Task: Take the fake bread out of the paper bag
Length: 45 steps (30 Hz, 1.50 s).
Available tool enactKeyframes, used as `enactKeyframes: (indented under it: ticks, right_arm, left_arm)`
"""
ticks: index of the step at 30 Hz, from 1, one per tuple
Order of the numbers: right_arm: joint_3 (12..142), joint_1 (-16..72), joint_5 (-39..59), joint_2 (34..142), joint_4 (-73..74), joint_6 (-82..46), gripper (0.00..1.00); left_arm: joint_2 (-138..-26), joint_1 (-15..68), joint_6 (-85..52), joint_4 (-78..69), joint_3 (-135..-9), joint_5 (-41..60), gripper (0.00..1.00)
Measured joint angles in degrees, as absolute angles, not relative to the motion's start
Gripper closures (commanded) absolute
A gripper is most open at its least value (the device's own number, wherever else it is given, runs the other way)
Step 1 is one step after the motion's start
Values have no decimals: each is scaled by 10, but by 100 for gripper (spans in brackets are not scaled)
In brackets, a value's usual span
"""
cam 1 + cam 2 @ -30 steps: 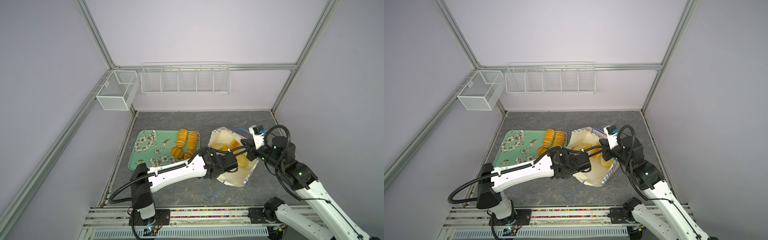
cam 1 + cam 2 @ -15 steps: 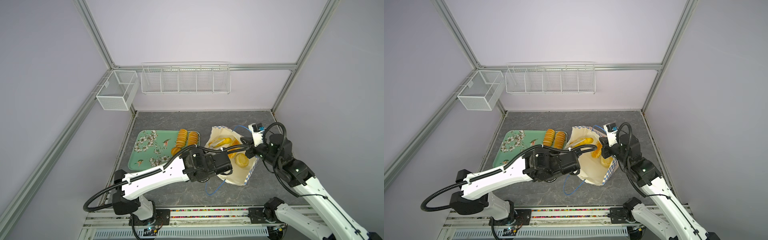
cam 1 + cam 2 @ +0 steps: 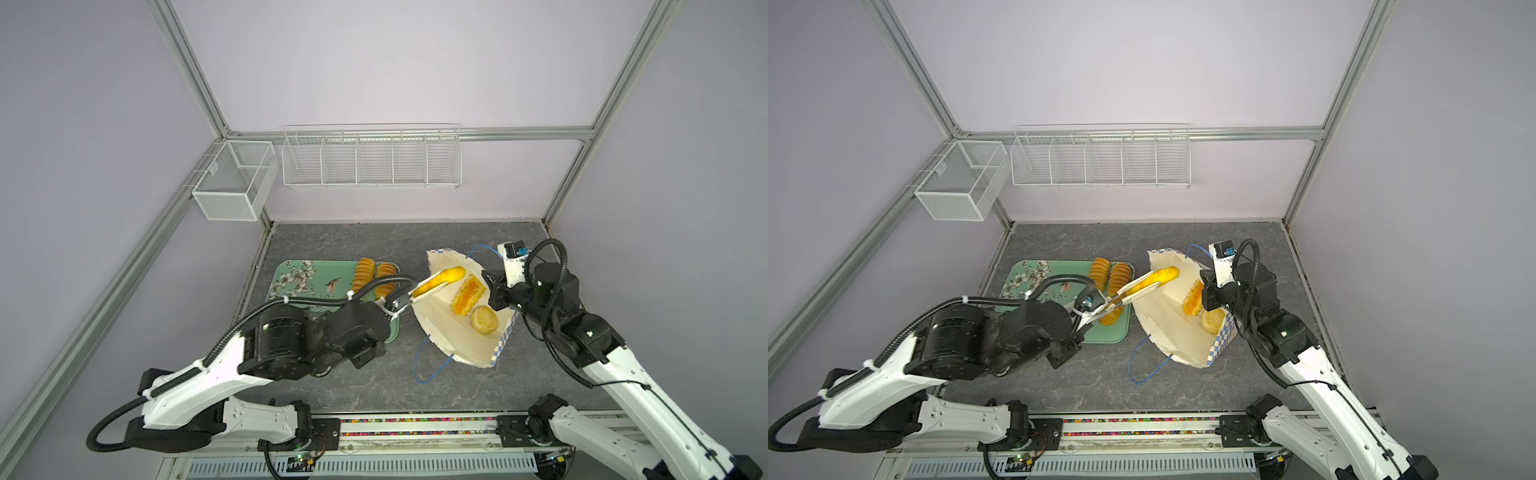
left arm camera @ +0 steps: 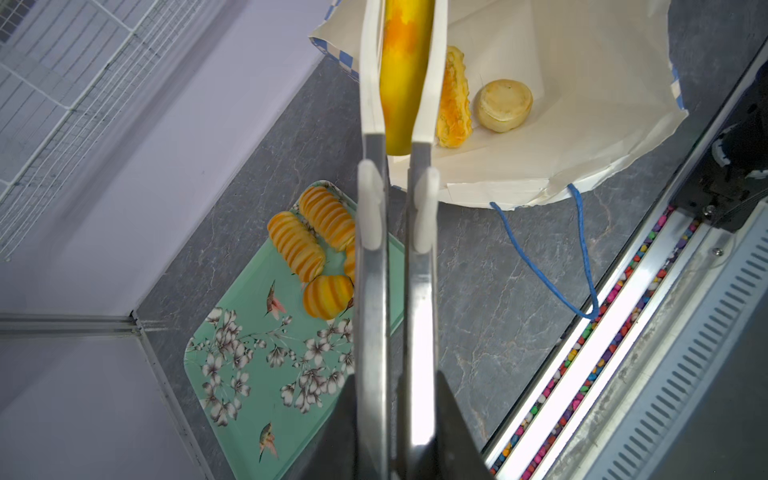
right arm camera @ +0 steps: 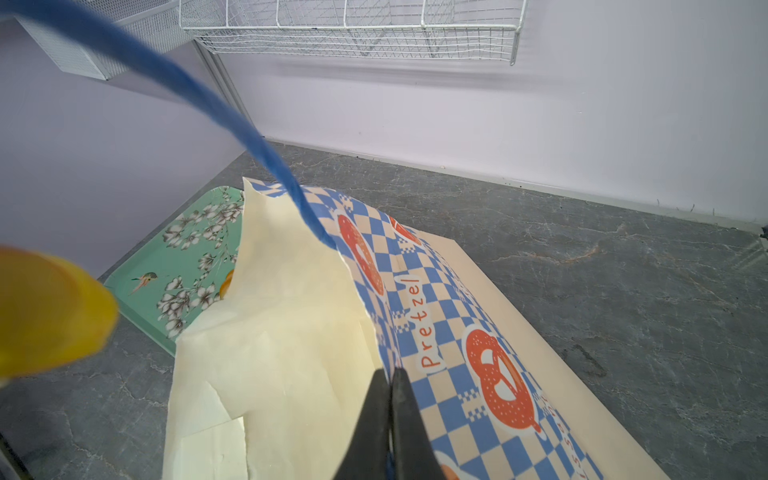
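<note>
Grey marbled tabletop fills the lower middle of both top views. Right of centre lies the paper bag, its mouth gaping upward. Left of it sits a green flowered tray carrying ribbed loaves. The right gripper is pressed together on the bag's checkered rim, holding it wide. The left gripper pinches a smooth yellow loaf above the bag's left edge, seemingly just clear of the paper. Extraction is in hand; the next move, I judge, calls for a carry leftward to the tray and a release. A crinkled slice and a round bun lie inside the bag.
</note>
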<state>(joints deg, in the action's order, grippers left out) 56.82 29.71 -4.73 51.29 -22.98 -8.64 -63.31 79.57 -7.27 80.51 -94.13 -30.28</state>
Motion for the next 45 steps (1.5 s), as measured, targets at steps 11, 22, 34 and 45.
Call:
enactKeyframes:
  ticks: [11, 22, 34, 45]
  right_arm:
    - [615, 297, -73, 558, -242, -66, 93]
    - [656, 296, -84, 618, -247, -21, 93]
    - [677, 284, -97, 659, -223, 36, 93]
    - [684, 273, -111, 660, -216, 68, 93]
  left_arm:
    - [-613, 592, -84, 782, -829, -283, 88]
    - [-705, 329, -81, 714, -769, -216, 88]
    - [-872, 235, -81, 658, -766, -204, 88]
    - [-979, 235, -92, 654, -818, -240, 88]
